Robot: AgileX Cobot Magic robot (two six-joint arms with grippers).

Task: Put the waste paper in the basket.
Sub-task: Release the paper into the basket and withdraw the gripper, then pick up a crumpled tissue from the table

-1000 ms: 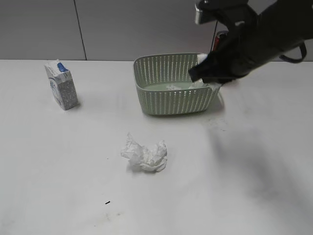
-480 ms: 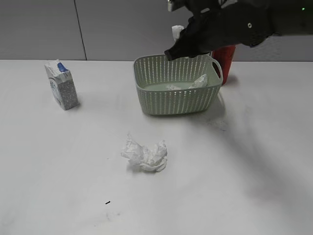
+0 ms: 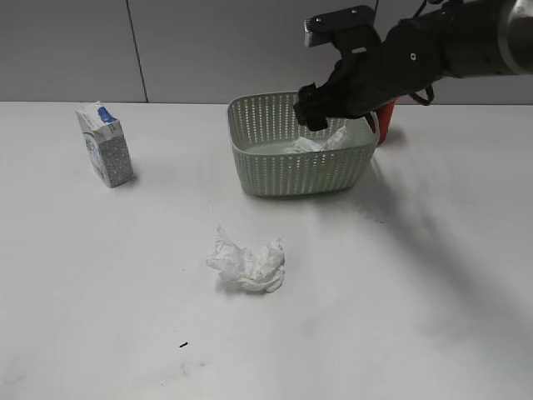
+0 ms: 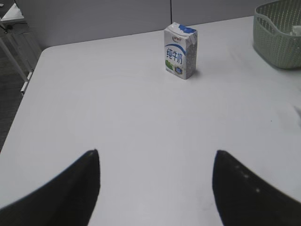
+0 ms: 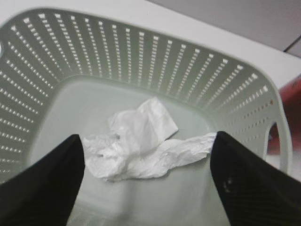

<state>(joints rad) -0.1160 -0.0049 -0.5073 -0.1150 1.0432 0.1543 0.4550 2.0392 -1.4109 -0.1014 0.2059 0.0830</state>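
Observation:
The pale green slotted basket (image 3: 275, 167) stands at the back of the table; its inside fills the right wrist view (image 5: 141, 56), and its edge shows in the left wrist view (image 4: 277, 37). Crumpled white waste paper (image 5: 141, 146) lies on its floor, also seen in the exterior view (image 3: 321, 142). A bulky white wad (image 3: 246, 263) lies on the table in front of the basket. My right gripper (image 5: 146, 155) is open and empty over the basket (image 3: 310, 108). My left gripper (image 4: 155, 181) is open and empty above bare table.
A white-and-blue milk carton (image 3: 105, 144) stands at the left of the table and shows in the left wrist view (image 4: 180, 50). A red can (image 3: 386, 117) stands behind the basket's right end. The table's left edge (image 4: 28, 94) drops off to the floor.
My right arm swung left over the basket's back rim with a white wad, then lowered into the basket. The wad now lies inside and the gripper is empty.

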